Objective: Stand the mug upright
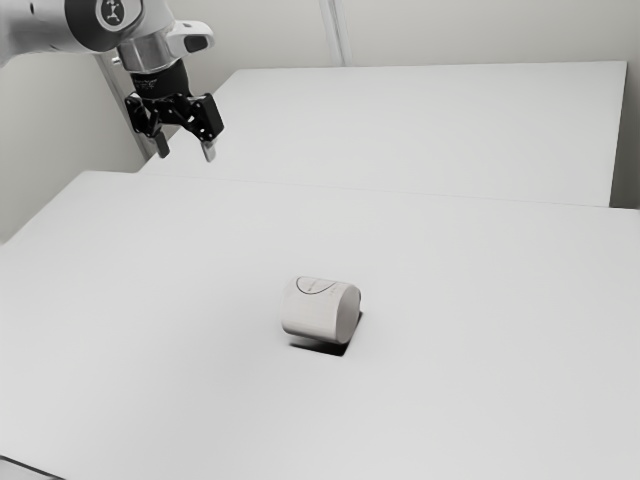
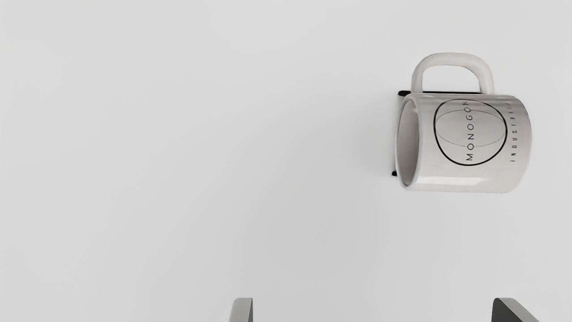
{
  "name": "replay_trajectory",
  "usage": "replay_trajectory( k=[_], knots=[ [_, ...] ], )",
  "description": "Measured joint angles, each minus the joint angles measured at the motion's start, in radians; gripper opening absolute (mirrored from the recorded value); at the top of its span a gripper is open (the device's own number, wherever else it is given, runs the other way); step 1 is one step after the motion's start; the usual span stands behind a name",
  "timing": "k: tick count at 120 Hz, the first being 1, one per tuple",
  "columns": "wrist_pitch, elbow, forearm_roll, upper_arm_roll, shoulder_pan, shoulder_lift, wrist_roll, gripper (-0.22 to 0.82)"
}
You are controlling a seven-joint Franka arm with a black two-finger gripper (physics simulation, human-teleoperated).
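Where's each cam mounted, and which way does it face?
Exterior view: off at the arm's side, looking obliquely down across the white tabletop; arm enters upper left, open pincer hanging below.
Wrist view: on the arm's hand, looking down at the tabletop; the pincer's jaws stand apart at the bottom edge.
Shared: the mug on its side, the tabletop and the pincer.

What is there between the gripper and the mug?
Bare white tabletop: in the exterior view, that stretch holds no object. The open gripper hangs raised, and the mug lies on its side.
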Motion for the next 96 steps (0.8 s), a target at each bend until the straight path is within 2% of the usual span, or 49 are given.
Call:
replay_trajectory(
  k=[44, 96],
  knots=[
    [0.018, -0.041, -0.027, 0.001, -0.008, -0.021, 0.002, 0.58],
    [0.206, -0.308, -0.179, 0.036, -0.019, -0.078, 0.043, 0.58]
  ],
)
